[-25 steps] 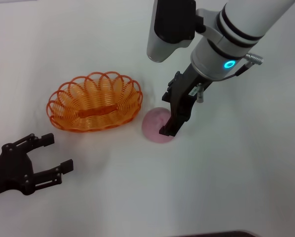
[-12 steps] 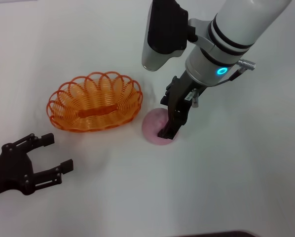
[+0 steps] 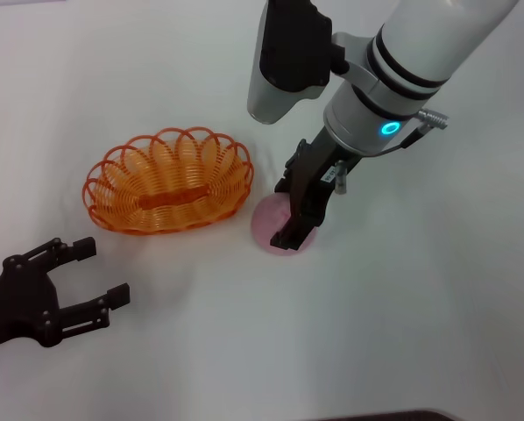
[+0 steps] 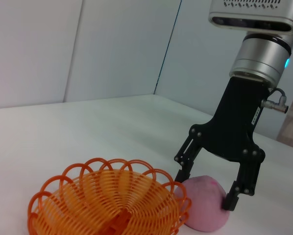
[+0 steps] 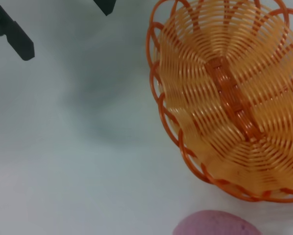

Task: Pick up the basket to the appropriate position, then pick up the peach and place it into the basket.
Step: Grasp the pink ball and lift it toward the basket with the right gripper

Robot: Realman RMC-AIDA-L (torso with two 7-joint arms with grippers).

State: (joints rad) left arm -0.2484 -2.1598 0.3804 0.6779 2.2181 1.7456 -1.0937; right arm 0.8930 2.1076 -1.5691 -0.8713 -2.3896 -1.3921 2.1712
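My right gripper (image 3: 290, 213) straddles the peach (image 3: 272, 223), fingers spread on either side, on the white table (image 3: 420, 307). The pale pink, smooth fruit sits just beside the basket (image 3: 168, 181), whose scalloped rim nearly meets it. My left gripper (image 3: 85, 279) rests open, well apart, with bare table between.

White table (image 3: 420, 307); pale wall panels (image 4: 87, 49) behind.
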